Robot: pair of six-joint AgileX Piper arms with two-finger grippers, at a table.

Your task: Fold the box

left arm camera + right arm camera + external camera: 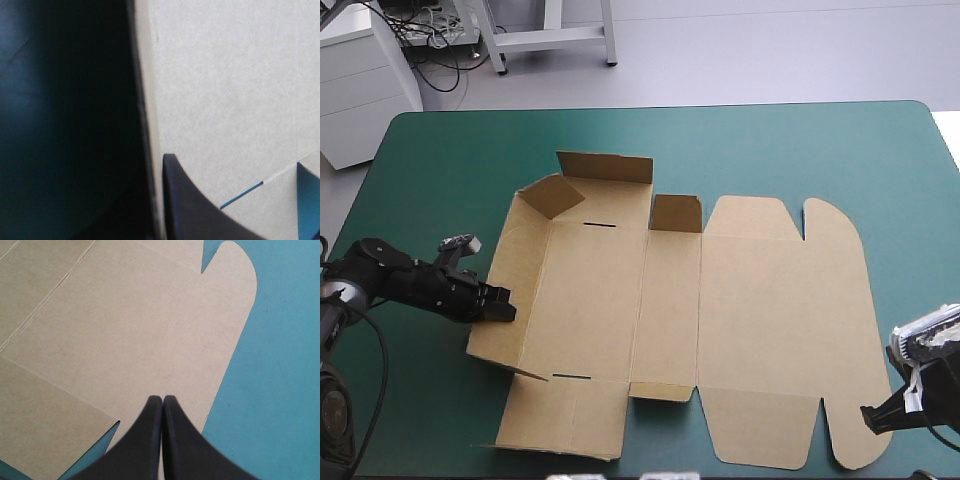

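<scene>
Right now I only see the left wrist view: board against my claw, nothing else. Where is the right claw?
Observer: The right claw is shut and empty, over the right-hand flap of the box, close to the flap's near end.
Operator: Which wall is my left claw on?
Observer: The left claw is shut on the left wall, which stands raised.
Operator: Is the near wall up too?
Observer: No, the near wall lies flat on the teal-green table.
</scene>
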